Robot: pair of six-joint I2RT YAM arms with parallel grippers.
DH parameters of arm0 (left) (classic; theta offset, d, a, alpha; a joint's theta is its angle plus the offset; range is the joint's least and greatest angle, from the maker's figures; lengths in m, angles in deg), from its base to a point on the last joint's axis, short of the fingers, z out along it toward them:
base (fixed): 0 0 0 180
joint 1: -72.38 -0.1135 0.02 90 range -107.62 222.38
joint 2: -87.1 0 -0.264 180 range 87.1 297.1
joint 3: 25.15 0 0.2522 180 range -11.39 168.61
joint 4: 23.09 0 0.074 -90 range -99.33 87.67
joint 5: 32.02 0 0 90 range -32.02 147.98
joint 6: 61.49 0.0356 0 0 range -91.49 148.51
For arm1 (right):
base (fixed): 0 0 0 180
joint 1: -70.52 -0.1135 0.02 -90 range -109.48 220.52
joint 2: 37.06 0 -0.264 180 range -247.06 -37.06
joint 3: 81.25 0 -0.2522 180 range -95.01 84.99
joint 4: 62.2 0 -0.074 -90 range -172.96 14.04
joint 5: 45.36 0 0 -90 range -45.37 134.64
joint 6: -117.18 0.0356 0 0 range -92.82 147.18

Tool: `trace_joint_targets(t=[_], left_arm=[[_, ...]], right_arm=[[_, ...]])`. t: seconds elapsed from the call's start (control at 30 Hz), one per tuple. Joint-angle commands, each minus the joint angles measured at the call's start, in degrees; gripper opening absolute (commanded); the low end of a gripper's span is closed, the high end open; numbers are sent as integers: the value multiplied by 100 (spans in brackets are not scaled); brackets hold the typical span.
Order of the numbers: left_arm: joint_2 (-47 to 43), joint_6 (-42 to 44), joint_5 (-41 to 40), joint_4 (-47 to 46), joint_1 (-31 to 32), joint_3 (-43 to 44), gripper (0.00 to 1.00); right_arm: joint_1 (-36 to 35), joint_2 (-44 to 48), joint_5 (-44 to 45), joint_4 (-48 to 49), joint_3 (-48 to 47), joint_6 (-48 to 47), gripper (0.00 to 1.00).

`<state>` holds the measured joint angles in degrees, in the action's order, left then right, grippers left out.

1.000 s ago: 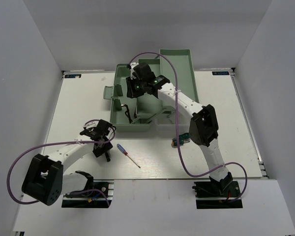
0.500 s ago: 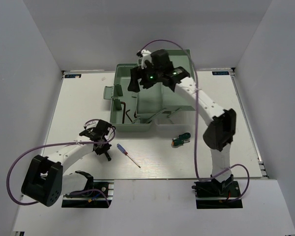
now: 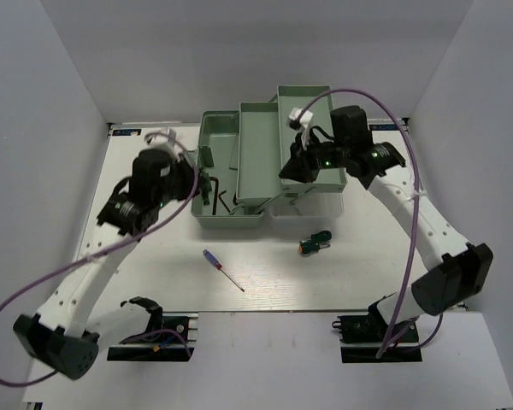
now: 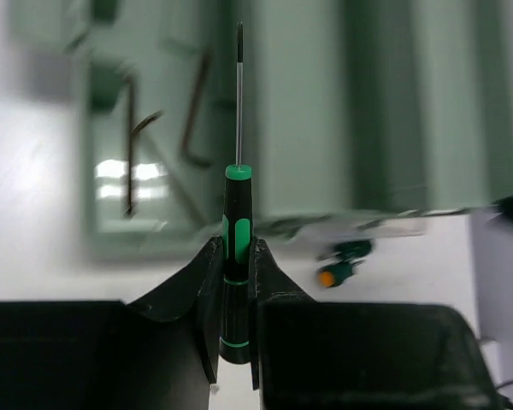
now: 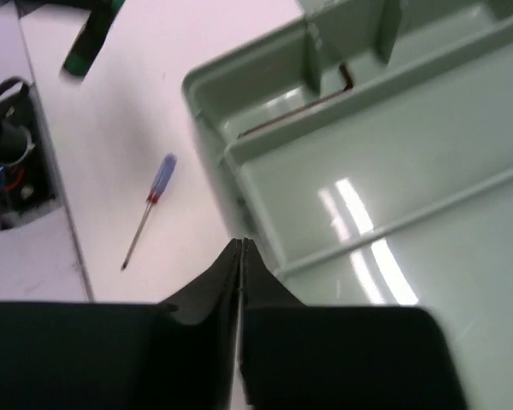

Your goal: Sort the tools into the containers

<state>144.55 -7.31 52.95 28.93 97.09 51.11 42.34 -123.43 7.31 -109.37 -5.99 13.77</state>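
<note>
My left gripper (image 4: 237, 244) is shut on a slim black-and-green screwdriver (image 4: 238, 224). Its shaft points at the mint-green toolbox base (image 3: 207, 219), where dark hex keys (image 3: 217, 191) lie. In the top view the left gripper (image 3: 183, 183) hangs by the base's left side. My right gripper (image 5: 241, 248) is shut on nothing above the edge of a mint tray (image 5: 393, 171), and it shows over the trays (image 3: 258, 141) as the right gripper (image 3: 289, 169). On the table lie a blue-handled screwdriver (image 3: 212, 259) and a stubby green-and-orange screwdriver (image 3: 315, 242).
A second long tray (image 3: 315, 101) stands at the toolbox's far right. The arm bases (image 3: 150, 337) sit at the table's near edge. White walls close in the left, right and back of the table.
The left gripper closed on the black-and-green screwdriver at the table and rose toward the toolbox's left side. The right gripper drew back to the right over the trays and shut.
</note>
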Motion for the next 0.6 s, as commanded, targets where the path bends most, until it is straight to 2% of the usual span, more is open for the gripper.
trace_joint_targets(t=[0.0, 0.07, 0.13, 0.2, 0.47, 0.5, 0.53, 0.57], left_arm=[[1011, 655, 1100, -931, 25, 736, 0], [1686, 655, 1382, -1319, 25, 1158, 0], [2154, 655, 1627, -1705, 25, 1631, 0], [2802, 655, 1855, -1979, 77, 1931, 0], [4114, 531, 2183, -2323, 210, 2784, 2], [4203, 531, 2183, -2262, 271, 2863, 8], [4291, 531, 2183, -2105, 271, 3003, 25], [4344, 531, 2104, -2103, 271, 3005, 38]], right_arm=[[15, 629, -118, -104, 563, -830, 25], [32, 796, -91, -192, 730, -900, 36], [32, 876, -205, -499, 801, -953, 42], [50, 1034, -346, -728, 967, -979, 42], [-20, 1333, -416, -728, 1530, -997, 41], [-64, 1316, -416, -746, 1522, -1023, 41], [-73, 1228, -408, -850, 1522, -1136, 41], [-91, 1201, -416, -904, 1478, -1164, 41]])
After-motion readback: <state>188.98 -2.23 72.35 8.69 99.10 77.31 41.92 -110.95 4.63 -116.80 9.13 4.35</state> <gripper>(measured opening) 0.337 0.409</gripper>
